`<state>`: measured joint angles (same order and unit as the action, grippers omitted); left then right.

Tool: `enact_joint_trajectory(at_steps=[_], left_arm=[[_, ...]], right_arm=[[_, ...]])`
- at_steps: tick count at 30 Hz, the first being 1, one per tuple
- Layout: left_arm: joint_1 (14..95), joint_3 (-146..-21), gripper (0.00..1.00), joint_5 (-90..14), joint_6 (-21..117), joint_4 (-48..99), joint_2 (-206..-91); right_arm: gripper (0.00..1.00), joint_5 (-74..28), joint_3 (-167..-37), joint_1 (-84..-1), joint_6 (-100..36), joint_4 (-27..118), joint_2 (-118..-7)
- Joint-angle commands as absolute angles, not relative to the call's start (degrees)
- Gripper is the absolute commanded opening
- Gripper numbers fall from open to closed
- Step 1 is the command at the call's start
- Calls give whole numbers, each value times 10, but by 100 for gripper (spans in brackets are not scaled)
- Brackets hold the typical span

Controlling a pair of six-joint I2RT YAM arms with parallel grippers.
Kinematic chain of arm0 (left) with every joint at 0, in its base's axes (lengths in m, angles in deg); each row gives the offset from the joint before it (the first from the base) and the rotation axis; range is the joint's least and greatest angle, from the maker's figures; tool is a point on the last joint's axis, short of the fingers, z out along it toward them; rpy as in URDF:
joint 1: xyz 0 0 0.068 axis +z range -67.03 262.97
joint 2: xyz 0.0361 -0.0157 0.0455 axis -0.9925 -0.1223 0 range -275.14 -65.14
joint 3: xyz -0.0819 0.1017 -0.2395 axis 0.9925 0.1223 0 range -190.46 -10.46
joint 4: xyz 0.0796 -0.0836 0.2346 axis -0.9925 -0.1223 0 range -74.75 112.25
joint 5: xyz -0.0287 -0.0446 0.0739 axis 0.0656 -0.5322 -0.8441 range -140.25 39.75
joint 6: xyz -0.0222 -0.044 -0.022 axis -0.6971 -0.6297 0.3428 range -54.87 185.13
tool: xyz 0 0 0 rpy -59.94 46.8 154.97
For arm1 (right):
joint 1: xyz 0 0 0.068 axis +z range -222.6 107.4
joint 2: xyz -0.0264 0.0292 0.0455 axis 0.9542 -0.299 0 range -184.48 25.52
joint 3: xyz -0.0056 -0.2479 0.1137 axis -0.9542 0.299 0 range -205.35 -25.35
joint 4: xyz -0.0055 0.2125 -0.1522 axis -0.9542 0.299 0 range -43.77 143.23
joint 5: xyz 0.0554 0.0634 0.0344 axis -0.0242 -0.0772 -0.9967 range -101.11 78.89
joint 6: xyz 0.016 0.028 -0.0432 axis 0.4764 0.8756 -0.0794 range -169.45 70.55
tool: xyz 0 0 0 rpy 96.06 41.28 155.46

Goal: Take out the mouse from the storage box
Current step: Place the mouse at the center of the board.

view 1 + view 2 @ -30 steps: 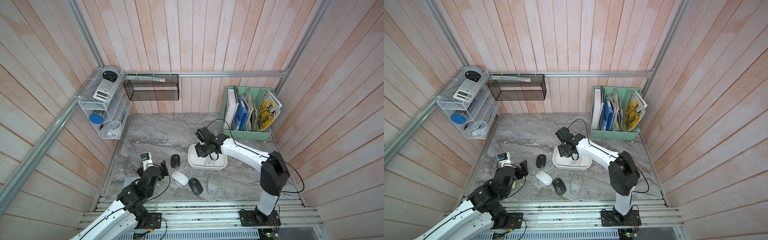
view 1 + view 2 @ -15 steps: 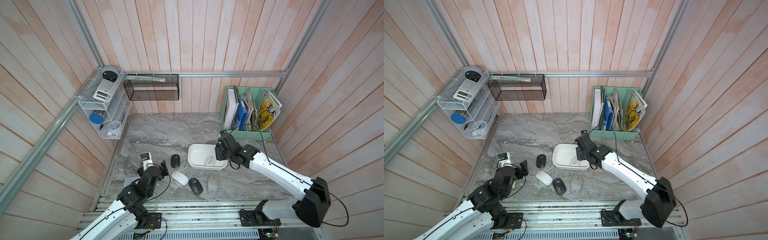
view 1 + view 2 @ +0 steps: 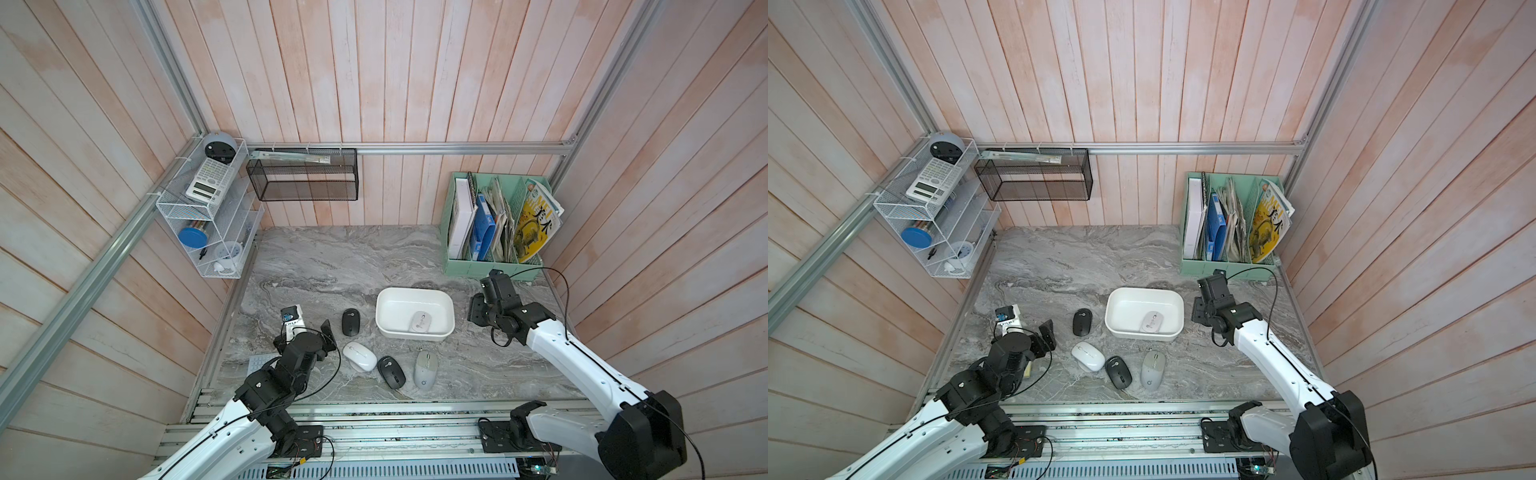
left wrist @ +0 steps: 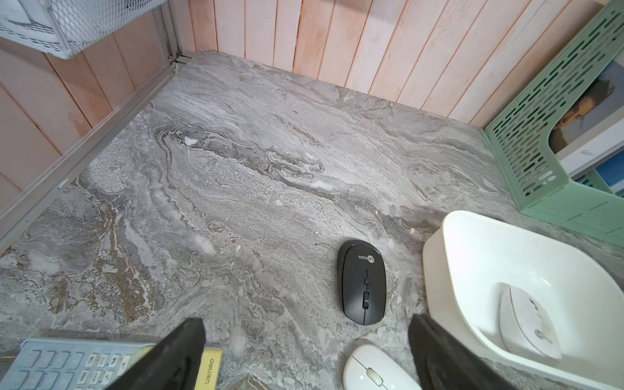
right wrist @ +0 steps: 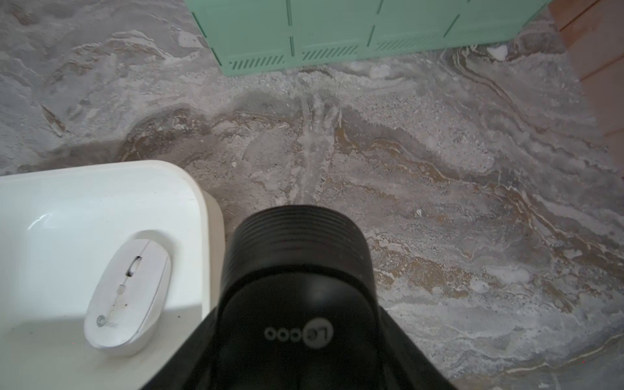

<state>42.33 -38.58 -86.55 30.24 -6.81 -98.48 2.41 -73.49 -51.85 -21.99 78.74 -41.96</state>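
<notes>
The white storage box (image 3: 386,296) stands mid-table in both top views, with one white mouse (image 3: 420,322) lying inside it. My right gripper (image 3: 478,311) hangs just right of the box, shut on a black mouse (image 5: 297,280) that fills the right wrist view between the fingers. That view also shows the box (image 5: 101,189) and the white mouse (image 5: 130,290). My left gripper (image 3: 309,332) is open near the front left, with nothing between its fingers (image 4: 175,358).
Several mice lie on the marble to the left and in front of the box: black (image 3: 350,322), white (image 3: 360,356), black (image 3: 391,372), grey (image 3: 425,369). A mint file holder (image 3: 494,266) stands back right. A calculator (image 4: 67,364) lies under the left gripper.
The right arm has swung from over the box's left side out past its right edge, carrying the black mouse. The left arm has not moved.
</notes>
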Motion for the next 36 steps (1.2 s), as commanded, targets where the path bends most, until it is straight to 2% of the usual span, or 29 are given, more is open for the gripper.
enact_joint_trajectory(at_steps=[1,12,23,33,36], left_arm=[[426,-378,100,-874,310,-58,-988],[426,-379,100,-875,314,-50,-997],[425,-379,100,-876,316,-47,-1003],[425,-378,100,-872,320,-37,-1014],[426,-377,100,-870,321,-34,-1016]], right_arm=[[63,-6,-723,-535,-200,755,-432],[64,-22,-711,-543,-187,723,-519],[65,-104,-738,-541,-205,719,-631],[84,-94,-734,-541,-210,725,-610],[87,-90,-734,-541,-212,737,-594]])
